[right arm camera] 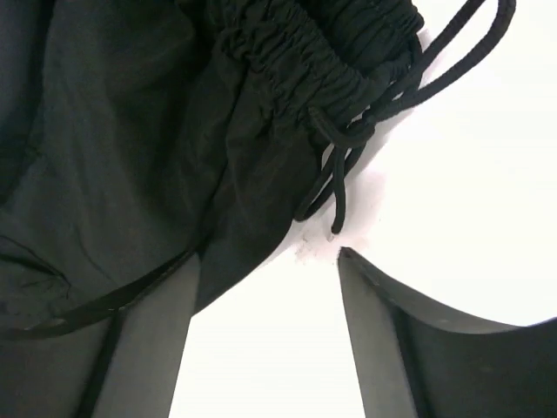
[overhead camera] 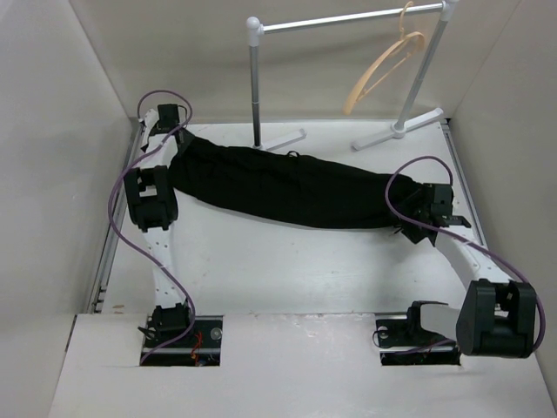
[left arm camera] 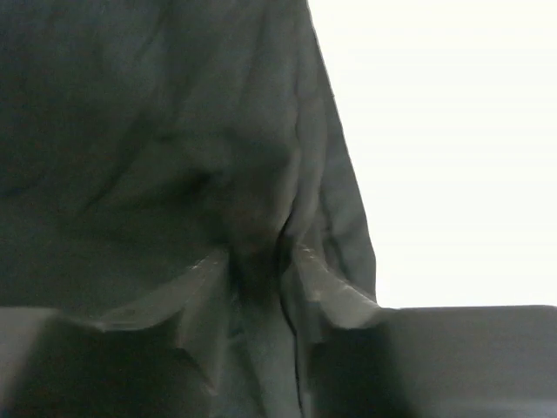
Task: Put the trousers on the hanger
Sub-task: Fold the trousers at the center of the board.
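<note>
Black trousers (overhead camera: 287, 187) flat on table (overhead camera: 261, 270) — hanger (overhead camera: 376, 68) hooked on rail (overhead camera: 348, 17)

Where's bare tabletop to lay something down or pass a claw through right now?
Widest bare strip: table between the trousers and the arm bases. A smaller patch lies behind the trousers, between the rail's feet. Crowded: the trousers stretch nearly from left claw to right claw across the middle.

One pair of black soft-fabric trousers (overhead camera: 287, 187), one tan wooden hanger (overhead camera: 359, 91), one white-and-silver metal rail (overhead camera: 348, 19), two black-and-white robot arms (overhead camera: 150, 198).
</note>
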{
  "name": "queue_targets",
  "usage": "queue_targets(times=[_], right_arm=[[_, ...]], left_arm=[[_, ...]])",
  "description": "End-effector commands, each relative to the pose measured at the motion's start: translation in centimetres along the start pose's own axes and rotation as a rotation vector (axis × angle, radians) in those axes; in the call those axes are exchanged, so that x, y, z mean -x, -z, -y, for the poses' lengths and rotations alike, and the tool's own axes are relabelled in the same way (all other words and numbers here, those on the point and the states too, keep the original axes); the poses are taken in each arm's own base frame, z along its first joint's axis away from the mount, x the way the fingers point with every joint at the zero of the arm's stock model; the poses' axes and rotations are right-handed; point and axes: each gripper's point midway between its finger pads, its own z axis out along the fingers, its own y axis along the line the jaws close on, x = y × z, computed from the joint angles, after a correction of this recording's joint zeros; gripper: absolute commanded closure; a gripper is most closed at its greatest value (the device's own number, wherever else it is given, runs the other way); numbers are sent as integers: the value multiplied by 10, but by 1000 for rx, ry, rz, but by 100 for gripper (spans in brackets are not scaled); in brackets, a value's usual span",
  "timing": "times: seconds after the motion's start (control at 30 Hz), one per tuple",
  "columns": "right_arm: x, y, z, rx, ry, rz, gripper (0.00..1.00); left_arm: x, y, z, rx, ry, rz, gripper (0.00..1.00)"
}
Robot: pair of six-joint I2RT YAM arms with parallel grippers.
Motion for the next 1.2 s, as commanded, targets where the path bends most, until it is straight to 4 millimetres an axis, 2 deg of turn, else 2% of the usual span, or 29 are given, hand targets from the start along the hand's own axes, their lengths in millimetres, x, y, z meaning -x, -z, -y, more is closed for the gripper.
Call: queue_targets(times=[0.0,0.07,0.13,0.2,0.27,0.33,0.37,0.4,0.43,0.5,0.53,0.63,0.67,0.73,0.87,0.93,0.97,1.03,1.1,1.17], right_arm=[[5,14,-15,65,16,47,26],[0,19,-17,81,33,49,24],[-5,26,-17,95,43,47,24],[-6,33,-16,107,49,61,24],[-9,35,-12,110,50,61,28],[-9,35,-8,113,44,63,45],[-8,34,-6,110,37,67,67],[-6,33,-6,107,30,68,79],[-6,32,-7,111,31,53,82],[-5,32,-14,127,36,43,80],[-2,31,-15,128,37,49,76],[7,23,-11,110,7,59,45],[8,18,-9,101,-4,53,38],[7,9,-5,92,-21,26,31],[8,-12,-5,76,-48,5,30],[10,-25,-8,71,-58,1,33],[11,-31,-9,66,-68,-3,38],[13,-41,-10,54,-90,-6,52],[13,-48,-5,27,-121,-5,72],[14,-48,6,-3,-151,9,82]], left_arm=[[47,37,44,-154,44,129,58],[56,65,54,-214,55,162,43],[61,95,53,-256,67,195,37],[60,122,42,-271,92,218,36],[53,139,18,-254,121,223,35],[44,146,-10,-215,153,212,35],[35,147,-27,-188,171,196,35],[24,144,-45,-159,191,175,35],[15,141,-60,-133,214,153,35],[-5,132,-84,-93,264,96,37],[-11,127,-88,-92,283,70,37],[-26,109,-93,-94,324,10,37],[-29,104,-91,-101,331,-4,37],[-33,93,-90,-95,332,-24,38],[-36,69,-96,-54,333,-32,39],[-38,57,-100,-35,335,-40,43],[-39,53,-102,-26,335,-43,47],[-41,47,-107,-7,334,-43,64],[-42,47,-115,22,334,-39,81],[-44,54,-129,64,331,-38,91]])
